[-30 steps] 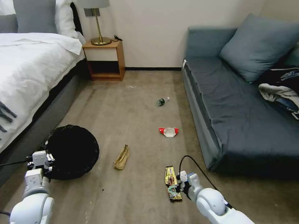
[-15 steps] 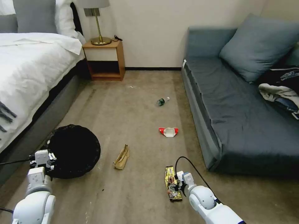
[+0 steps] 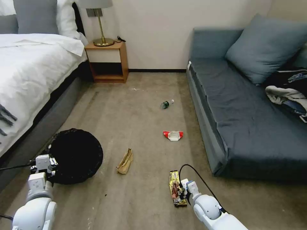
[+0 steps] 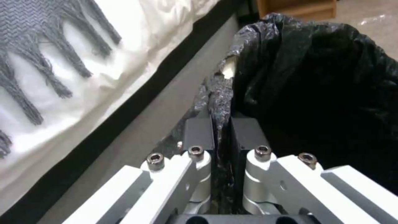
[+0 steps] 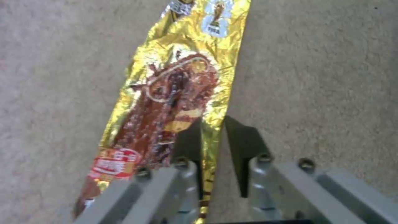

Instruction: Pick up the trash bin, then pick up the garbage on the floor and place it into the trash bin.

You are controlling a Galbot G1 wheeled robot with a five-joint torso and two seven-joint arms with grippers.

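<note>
Where right gripper [image 5: 212, 137] closes on snack wrapper [image 5: 174, 90], edge hidden.

Between the left pincer's [image 4: 222, 124] matt black pads sits crinkled, glossy black plastic, the bag lining the trash bin [image 3: 75, 155]. Its linkage is smooth silver metal with metal bolts. At the right pincer [image 5: 213, 137], the snack wrapper [image 5: 174, 90] is shiny gold foil on rough, matt carpet [image 5: 323, 77].
</note>
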